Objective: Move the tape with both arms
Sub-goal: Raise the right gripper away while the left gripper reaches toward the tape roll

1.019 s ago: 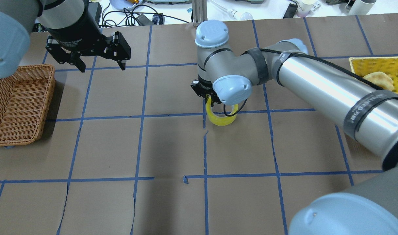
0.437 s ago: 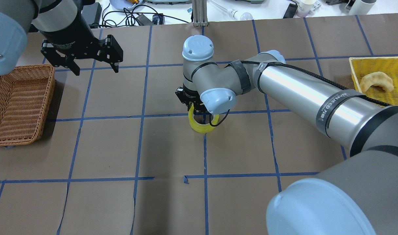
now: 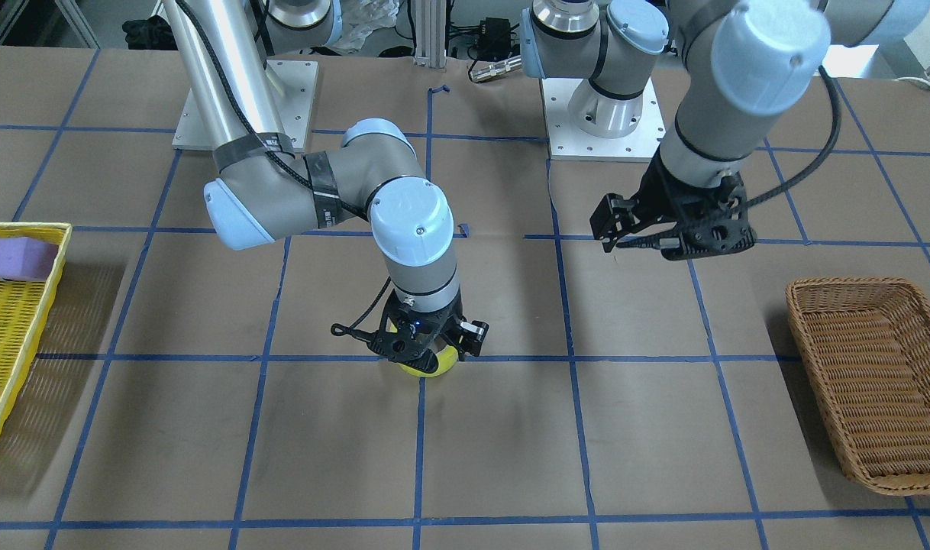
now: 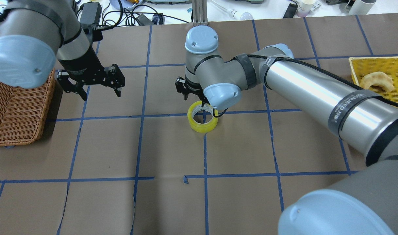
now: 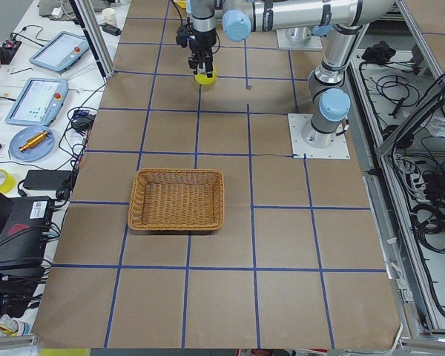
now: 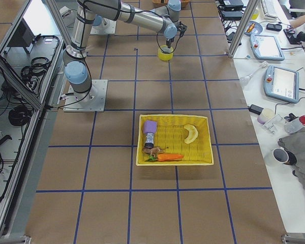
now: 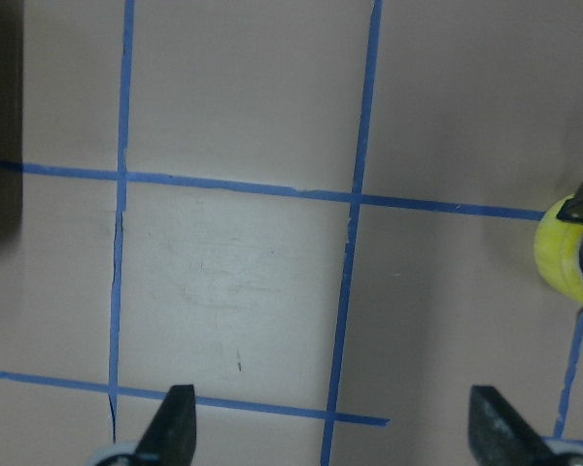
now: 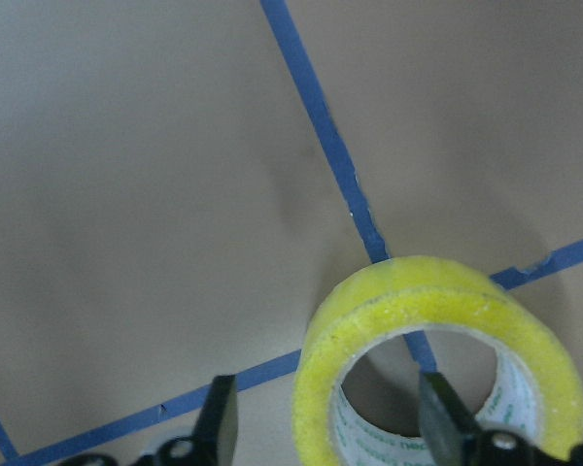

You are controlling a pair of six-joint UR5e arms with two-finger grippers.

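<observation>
The yellow tape roll lies flat on the brown table where two blue grid lines cross, near the middle. It also shows in the front view, the right wrist view and at the right edge of the left wrist view. My right gripper hangs just above the roll with its jaws open. In the right wrist view the fingers straddle the roll's near wall, one over the core hole. My left gripper is open and empty, above the table left of the tape.
A wicker basket stands at the table's left edge, beside the left arm. A yellow tray with a croissant-shaped item stands at the right; the front view shows a purple block in it. Cables and devices lie beyond the far edge.
My right gripper carried the tape leftward, let go of it on the table and now stands open above it. My left gripper moved nearer and slightly rightward, toward the tape.
</observation>
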